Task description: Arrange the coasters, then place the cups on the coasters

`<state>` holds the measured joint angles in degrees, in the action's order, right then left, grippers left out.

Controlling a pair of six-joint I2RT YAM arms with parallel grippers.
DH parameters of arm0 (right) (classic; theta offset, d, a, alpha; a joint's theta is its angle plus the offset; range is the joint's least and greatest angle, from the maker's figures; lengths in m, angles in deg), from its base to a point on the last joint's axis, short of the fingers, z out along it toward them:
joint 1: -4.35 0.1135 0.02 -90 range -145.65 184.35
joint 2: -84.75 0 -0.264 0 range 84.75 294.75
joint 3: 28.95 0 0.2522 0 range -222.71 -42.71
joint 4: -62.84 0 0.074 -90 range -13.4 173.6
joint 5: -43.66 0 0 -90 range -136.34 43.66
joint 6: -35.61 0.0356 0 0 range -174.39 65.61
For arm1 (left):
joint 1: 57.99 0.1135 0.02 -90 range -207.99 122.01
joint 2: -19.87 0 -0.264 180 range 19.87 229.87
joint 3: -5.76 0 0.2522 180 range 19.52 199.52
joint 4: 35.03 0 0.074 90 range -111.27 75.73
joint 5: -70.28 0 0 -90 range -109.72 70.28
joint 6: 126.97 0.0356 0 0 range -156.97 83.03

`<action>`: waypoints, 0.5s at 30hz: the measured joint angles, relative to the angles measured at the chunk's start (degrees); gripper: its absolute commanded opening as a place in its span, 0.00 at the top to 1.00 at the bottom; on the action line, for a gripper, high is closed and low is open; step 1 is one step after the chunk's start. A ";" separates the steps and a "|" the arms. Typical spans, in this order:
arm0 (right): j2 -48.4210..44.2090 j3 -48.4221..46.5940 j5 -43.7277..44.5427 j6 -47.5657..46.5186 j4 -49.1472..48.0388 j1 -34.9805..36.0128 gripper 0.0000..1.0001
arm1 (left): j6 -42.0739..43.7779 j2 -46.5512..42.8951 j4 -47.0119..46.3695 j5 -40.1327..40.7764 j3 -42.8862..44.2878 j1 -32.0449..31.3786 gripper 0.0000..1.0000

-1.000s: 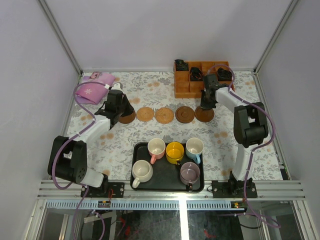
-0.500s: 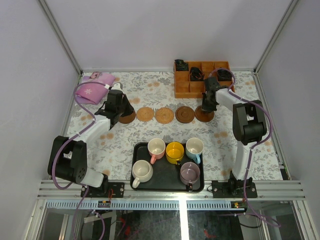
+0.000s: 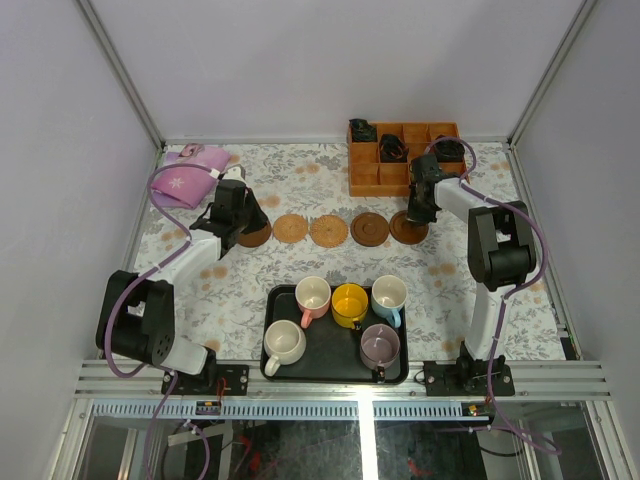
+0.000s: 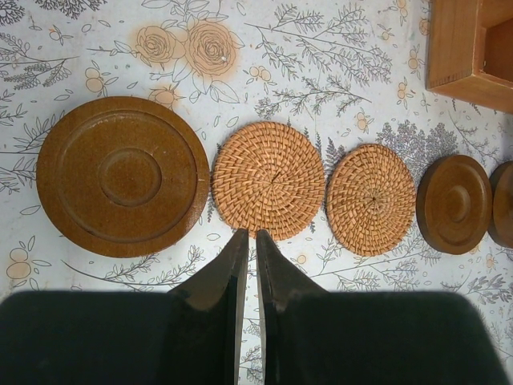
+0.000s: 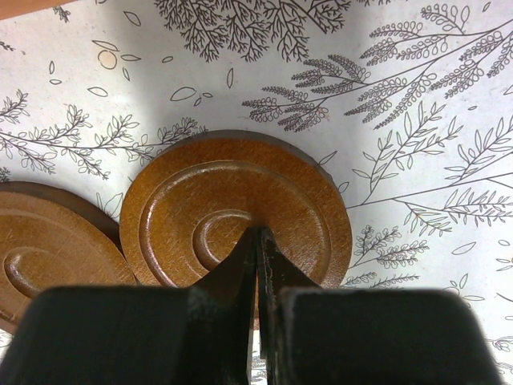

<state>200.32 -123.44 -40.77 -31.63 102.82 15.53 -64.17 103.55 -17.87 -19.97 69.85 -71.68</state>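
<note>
One table with a floral cover fills the floor of the white-walled cell. Both arms stretch across it from their bases at the near edge.

The left arm leans forward and inward from its shoulder, with its wrist tilted down near the left end of the coaster row. The left gripper has its fingers drawn almost together, leaving only a thin slit, and it holds nothing. Its tips hang over bare cloth just on the near side of the gap between the first two discs.

The right arm rises from its base, folds at the elbow and reaches back and inward. The right gripper is pinched fully together, its tips over the centre ring of the rightmost disc. Whether they press on it cannot be told.

An orange compartment box stands at the far right. A black tray lies near the front. A pink cloth is bunched at the far left.

All five cups sit in the tray. The pink cup, yellow cup and blue cup are behind, and the cream cup and mauve cup are in front.

The coasters lie in one row across the middle of the table. A dark wooden disc is at the left, then two woven discs, then two more dark ones just beside each other.
</note>
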 measured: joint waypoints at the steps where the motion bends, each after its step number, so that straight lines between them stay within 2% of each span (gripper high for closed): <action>1: -0.02 0.00 0.02 0.11 0.00 0.00 1.00 | 0.00 0.04 -0.02 0.00 0.00 0.00 0.92; 15: -0.35 0.42 2.86 0.81 0.50 -0.07 1.00 | 0.00 0.24 0.00 0.00 0.00 0.00 0.93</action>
<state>199.97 -123.02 -37.91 -30.82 103.32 15.47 -64.17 103.79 -17.87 -19.97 69.85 -71.68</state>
